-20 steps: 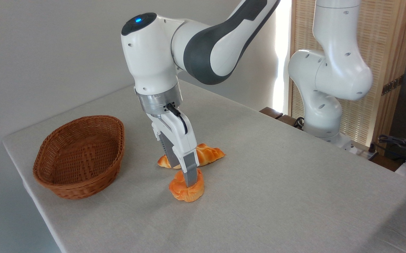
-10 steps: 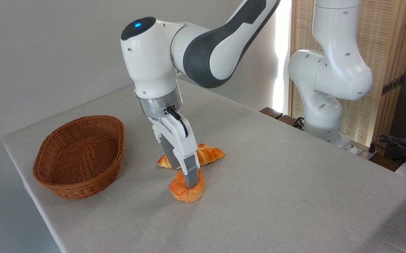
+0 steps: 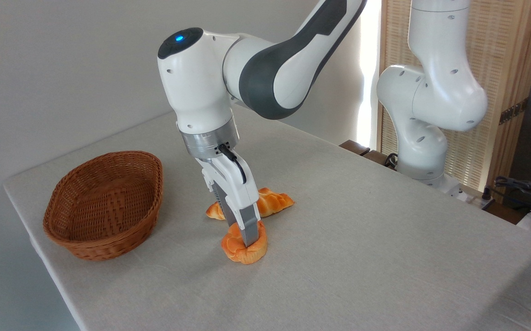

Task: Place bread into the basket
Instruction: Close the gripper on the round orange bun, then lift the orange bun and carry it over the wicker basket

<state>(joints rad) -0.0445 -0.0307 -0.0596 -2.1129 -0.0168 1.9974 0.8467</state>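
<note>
Wicker, brown and oval, the basket (image 3: 104,209) sits on the table (image 3: 362,239) near its left edge, and nothing lies inside it; only the woven floor and sloping walls show. At about three o'clock from the basket, well apart from it, the bread (image 3: 243,246) rests on the cloth: a small, lumpy orange bun. The gripper (image 3: 247,240) comes down on it almost straight from above. One grey finger (image 3: 249,230) is pressed against the bun's top, while the tip of the other is hidden behind it. The claw stands mostly open, but whether it has the bun clamped cannot be told. Just beyond the bun, at about twelve o'clock from it, lies a golden braided loaf (image 3: 270,202), partly hidden by the gripper. At the table's right side, at three o'clock, stands the arm's white base (image 3: 424,151).
</note>
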